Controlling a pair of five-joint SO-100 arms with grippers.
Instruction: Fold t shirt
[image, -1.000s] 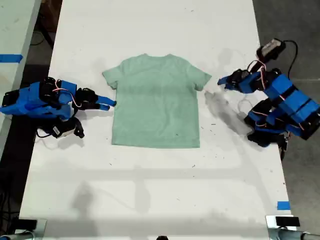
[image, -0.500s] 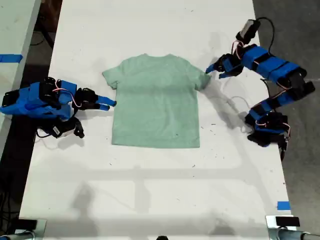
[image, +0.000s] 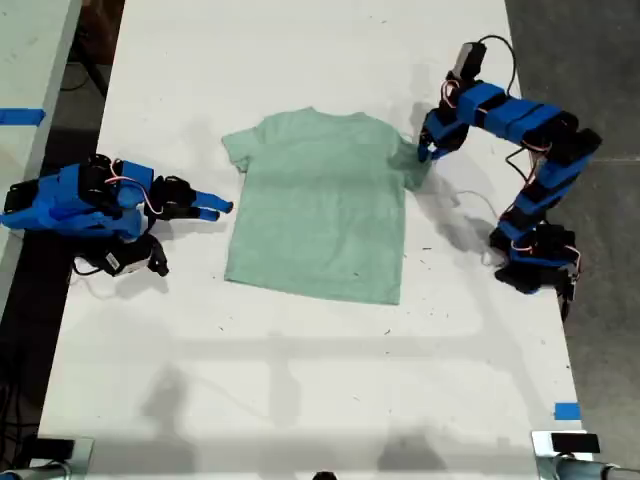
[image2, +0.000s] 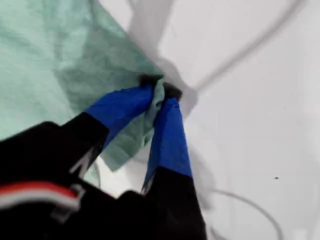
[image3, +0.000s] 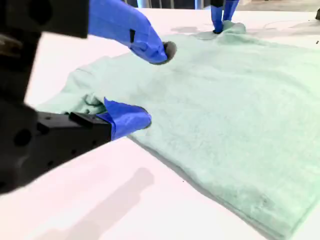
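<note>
You will see the table (image: 300, 380) bare at six o'clock in the exterior view, and above that, near the centre, the t shirt (image: 318, 205) lies flat, front up, neck toward twelve. At nine o'clock my second gripper (image: 205, 208) hovers beside the near sleeve, its jaws parted and holding nothing. Farthest, at about one o'clock, my first gripper (image: 424, 152) has its jaws closed on a pinch of the other sleeve's edge, the cloth bunched between the blue fingers (image2: 170, 135).
</note>
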